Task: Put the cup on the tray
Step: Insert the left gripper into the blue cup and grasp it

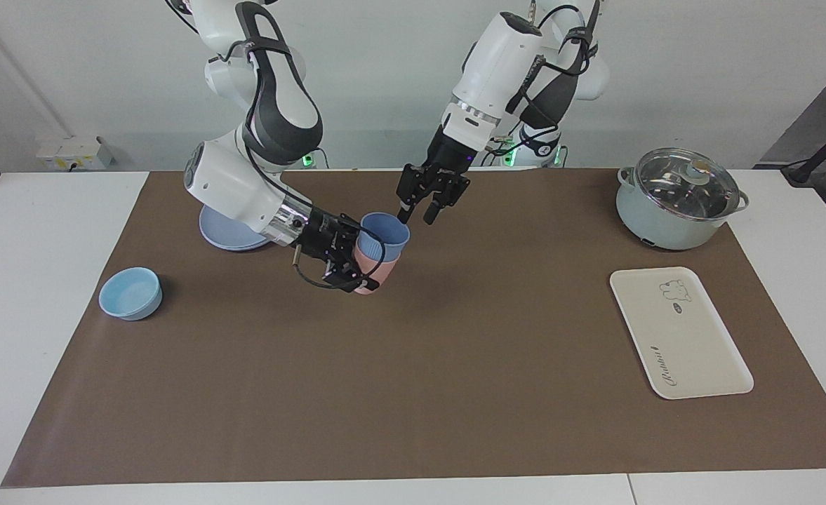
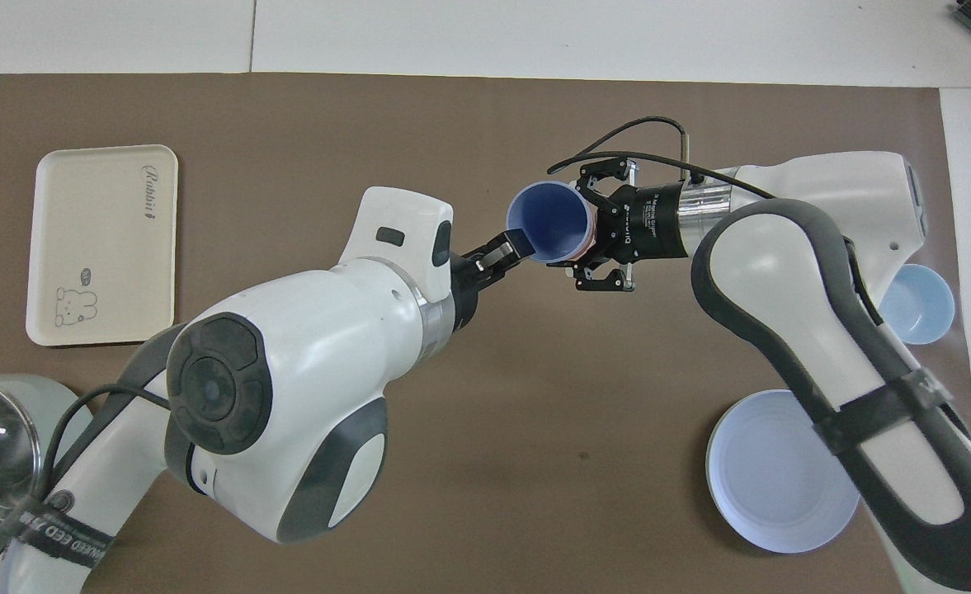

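a white desk under a brown mat (image 1: 413, 393). the tray (image 1: 679, 333) lies bare at the left arm's end, waiting. mid-mat, the right claw (image 1: 358, 270) is clamped on a pink cup (image 1: 376, 272), likely anchoring it, with the blue cup (image 1: 383, 235) nested inside. the left claw (image 1: 414, 214), part open, hangs beside its rim, seemingly to pull it free.

Table (image 1: 48, 337), mat (image 1: 455, 393), tray (image 1: 693, 351), bowl (image 1: 130, 293), plate (image 2: 782, 483), pot (image 1: 676, 200)

Open brown mat (image 1: 497, 365) between the stacked cups and the tray (image 1: 679, 333); pot (image 1: 676, 200) beside the tray.
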`<state>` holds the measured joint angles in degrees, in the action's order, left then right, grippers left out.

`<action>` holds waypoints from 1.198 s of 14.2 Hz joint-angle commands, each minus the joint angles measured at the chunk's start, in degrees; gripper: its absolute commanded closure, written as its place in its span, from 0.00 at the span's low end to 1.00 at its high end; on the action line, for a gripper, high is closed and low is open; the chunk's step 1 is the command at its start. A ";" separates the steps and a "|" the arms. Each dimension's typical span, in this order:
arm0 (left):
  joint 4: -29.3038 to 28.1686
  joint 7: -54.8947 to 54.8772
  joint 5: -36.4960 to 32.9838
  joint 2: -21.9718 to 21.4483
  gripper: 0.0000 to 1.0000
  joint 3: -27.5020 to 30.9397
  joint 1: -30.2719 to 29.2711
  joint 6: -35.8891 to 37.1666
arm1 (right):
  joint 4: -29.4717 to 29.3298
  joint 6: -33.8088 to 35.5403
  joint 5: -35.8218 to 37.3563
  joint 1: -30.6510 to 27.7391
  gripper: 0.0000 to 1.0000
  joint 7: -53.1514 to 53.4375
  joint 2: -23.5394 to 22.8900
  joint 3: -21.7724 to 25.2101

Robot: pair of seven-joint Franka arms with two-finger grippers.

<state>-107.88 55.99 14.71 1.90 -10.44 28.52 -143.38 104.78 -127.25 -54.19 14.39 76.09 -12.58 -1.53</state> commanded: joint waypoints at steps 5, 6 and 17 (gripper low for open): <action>2.41 3.42 0.06 3.46 0.54 1.03 1.54 -4.89 | 1.13 -2.39 1.19 1.43 1.00 2.31 1.25 0.03; 2.93 3.42 0.06 3.90 0.66 1.03 1.45 -4.89 | 1.13 -2.39 1.19 1.43 1.00 2.31 1.25 0.03; 7.07 6.32 0.23 2.86 1.00 1.64 0.57 2.65 | 1.13 -3.09 1.45 1.43 1.00 2.31 1.16 0.03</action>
<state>-103.61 61.13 14.71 5.44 -9.84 28.86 -144.17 104.80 -129.87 -54.07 15.60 76.52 -12.49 -1.33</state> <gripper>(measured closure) 0.952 0.207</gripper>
